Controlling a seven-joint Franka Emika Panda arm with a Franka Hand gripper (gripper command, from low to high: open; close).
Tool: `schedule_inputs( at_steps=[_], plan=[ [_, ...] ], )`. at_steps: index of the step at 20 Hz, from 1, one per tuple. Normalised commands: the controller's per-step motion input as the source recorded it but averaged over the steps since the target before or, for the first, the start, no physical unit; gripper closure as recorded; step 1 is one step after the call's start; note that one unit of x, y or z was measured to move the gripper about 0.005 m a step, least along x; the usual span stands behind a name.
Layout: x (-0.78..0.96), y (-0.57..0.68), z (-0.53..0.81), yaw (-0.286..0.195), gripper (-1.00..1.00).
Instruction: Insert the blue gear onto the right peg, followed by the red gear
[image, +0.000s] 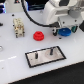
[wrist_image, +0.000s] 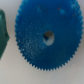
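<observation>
The blue gear lies on the white table at the exterior view's right, directly under my gripper, which is lowered over it. In the wrist view the blue gear fills most of the picture, toothed rim and centre hole sharp, and one green finger shows at the left edge. The red gear rests on the table to the blue gear's left, apart from the gripper. The grey black-edged plate lies nearer the front, with the right peg upright on it and a slimmer pin to its left.
A beige blocky object stands at the exterior view's left. A black cable curves across the back. A dark green gripper finger shows at the edge of the wrist view beside the blue gear.
</observation>
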Motion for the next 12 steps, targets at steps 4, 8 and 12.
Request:
schedule_inputs(
  at_steps=[4, 8, 12],
  plan=[
    [-0.24, 0.01, -0.06, 0.0, 1.0],
    [-0.04, 0.0, 0.0, 0.0, 1.0],
    [-0.16, -0.05, -0.02, 0.0, 1.0]
  ],
)
